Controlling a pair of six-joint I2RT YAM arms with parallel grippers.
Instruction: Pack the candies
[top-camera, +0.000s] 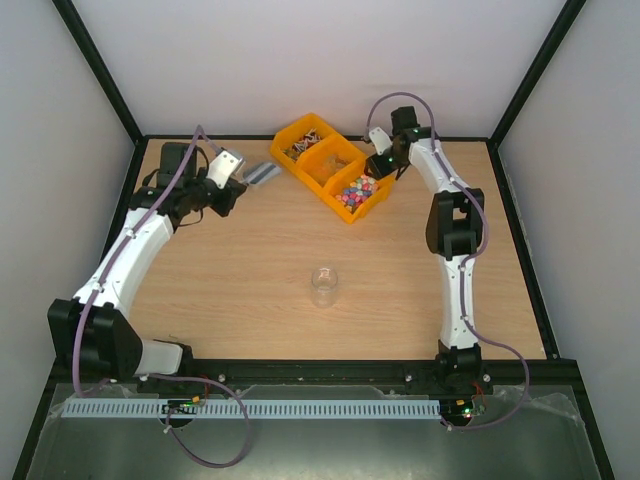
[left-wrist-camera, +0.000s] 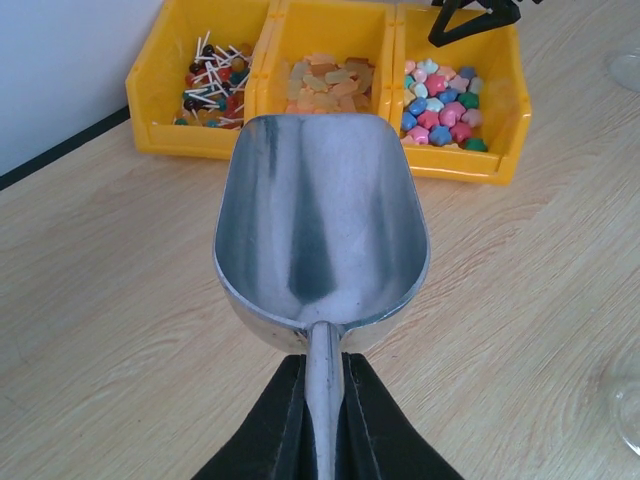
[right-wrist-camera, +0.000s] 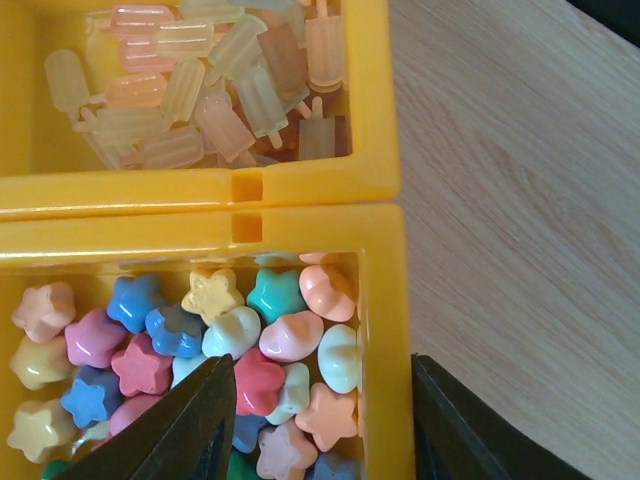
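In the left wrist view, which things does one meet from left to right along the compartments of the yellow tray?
Behind the metal scoop: lollipops with white sticks → pale popsicle-shaped sweets → colourful star-shaped candies.

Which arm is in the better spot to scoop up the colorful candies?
Left, probably. The left claw grips the scoop, whose empty bowl points at the candies. The right claw is open over the yellow bin edge and has no scoop.
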